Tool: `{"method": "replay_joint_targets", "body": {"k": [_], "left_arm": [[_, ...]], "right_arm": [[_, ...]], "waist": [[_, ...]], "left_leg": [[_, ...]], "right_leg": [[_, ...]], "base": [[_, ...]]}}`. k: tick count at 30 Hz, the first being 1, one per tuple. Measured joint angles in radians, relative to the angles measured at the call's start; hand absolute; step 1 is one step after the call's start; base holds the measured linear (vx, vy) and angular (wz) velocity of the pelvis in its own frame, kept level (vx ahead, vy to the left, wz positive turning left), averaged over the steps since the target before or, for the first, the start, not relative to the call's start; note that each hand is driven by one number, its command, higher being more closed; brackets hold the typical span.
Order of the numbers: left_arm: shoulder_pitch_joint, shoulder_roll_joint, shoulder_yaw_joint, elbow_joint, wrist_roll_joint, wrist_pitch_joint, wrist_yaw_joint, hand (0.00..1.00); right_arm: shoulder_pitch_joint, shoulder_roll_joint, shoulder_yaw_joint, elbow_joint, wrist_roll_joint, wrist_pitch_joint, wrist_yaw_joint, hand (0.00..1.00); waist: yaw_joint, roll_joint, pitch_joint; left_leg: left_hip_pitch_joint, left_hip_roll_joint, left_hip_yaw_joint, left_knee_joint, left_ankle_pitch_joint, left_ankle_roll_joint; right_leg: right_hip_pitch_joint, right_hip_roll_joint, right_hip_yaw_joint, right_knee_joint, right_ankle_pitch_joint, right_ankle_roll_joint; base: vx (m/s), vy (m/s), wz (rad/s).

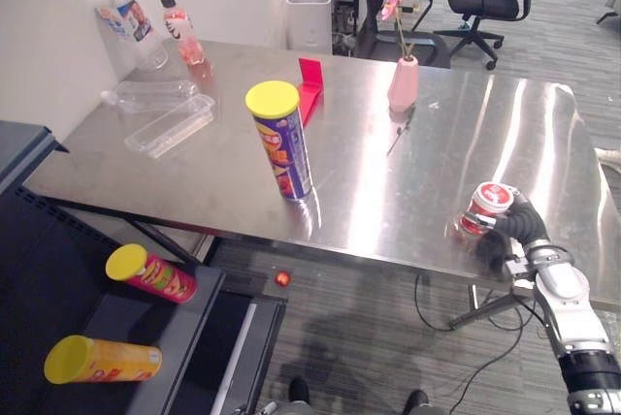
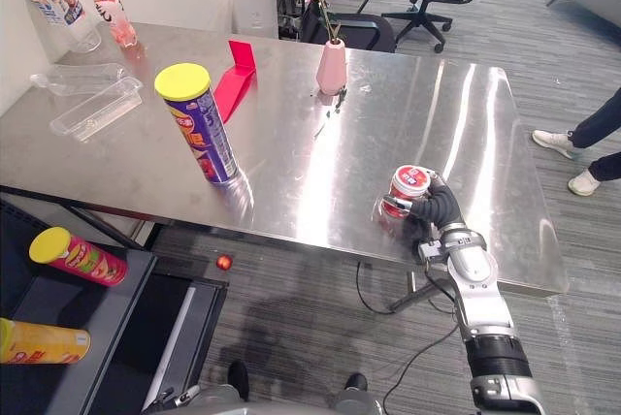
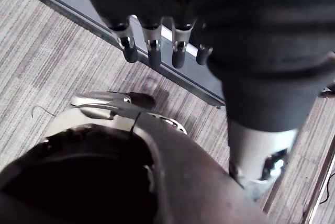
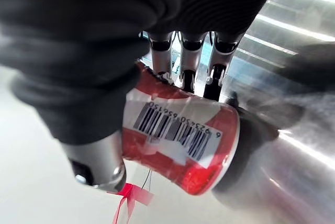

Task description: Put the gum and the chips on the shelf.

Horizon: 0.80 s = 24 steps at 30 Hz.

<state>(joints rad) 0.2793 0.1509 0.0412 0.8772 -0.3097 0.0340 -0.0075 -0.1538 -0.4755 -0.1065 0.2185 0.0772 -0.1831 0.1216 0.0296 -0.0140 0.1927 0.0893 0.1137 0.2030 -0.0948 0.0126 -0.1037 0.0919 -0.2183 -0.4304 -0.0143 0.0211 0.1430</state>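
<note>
Odds and ends along the steel table's point(image 1: 408, 182) far edge

A pink vase point(image 1: 403, 84) with a flower stands mid-edge, with a red stand point(image 1: 310, 88) to its left. Two bottles point(image 1: 121, 17) fill the far left corner, with clear plastic trays point(image 1: 173, 124) just in front.

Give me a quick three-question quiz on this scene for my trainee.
1. True or false: the right hand is shut on the gum tub.
2. Pick one: the purple chips can on the table is A) lying flat, B) upright, C) upside down.
3. Fill in: ___ cans stand on the dark shelf.

Key: 1 true; 2 B; 3 two.
</note>
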Motion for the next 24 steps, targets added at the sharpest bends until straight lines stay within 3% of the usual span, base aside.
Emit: {"method": "replay_joint_targets", "body": {"k": [7,13,24], "left_arm": [[0.000,0.000,0.000,0.000,0.000,-0.001,0.000,0.00],[0.000,0.000,-0.001,0.000,0.001,-0.002,0.002,0.00],[0.004,0.002,0.005,0.013,0.010,-0.002,0.013,0.00]], "right_arm": [[0.000,0.000,0.000,-0.011,-0.008,-0.004,-0.002,1.00],[-0.001,-0.004,0.000,-0.118,-0.039,-0.034,-0.004,1.00],[0.002,-0.049,0.009,-0.291,0.011,-0.029,0.077,1.00]], "waist": [[0.000,0.000,0.000],[0.000,0.000,-0.001],[-0.003,-0.016,-0.035]], "left_leg": [[0.000,0.000,0.000,0.000,0.001,0.000],[0.001,0.000,0.000,0.000,0.001,0.001],[0.004,0.000,-0.024,0.000,0.006,0.002]], "right_leg": [[0.000,0.000,0.001,0.000,0.000,0.000],[0.001,0.000,0.001,0.000,0.000,0.000],[0.017,0.000,-0.006,0.003,0.000,0.000]], "base": [[0.00,0.000,0.00],[0.00,0.000,0.00],[0.00,0.000,0.05]]}}
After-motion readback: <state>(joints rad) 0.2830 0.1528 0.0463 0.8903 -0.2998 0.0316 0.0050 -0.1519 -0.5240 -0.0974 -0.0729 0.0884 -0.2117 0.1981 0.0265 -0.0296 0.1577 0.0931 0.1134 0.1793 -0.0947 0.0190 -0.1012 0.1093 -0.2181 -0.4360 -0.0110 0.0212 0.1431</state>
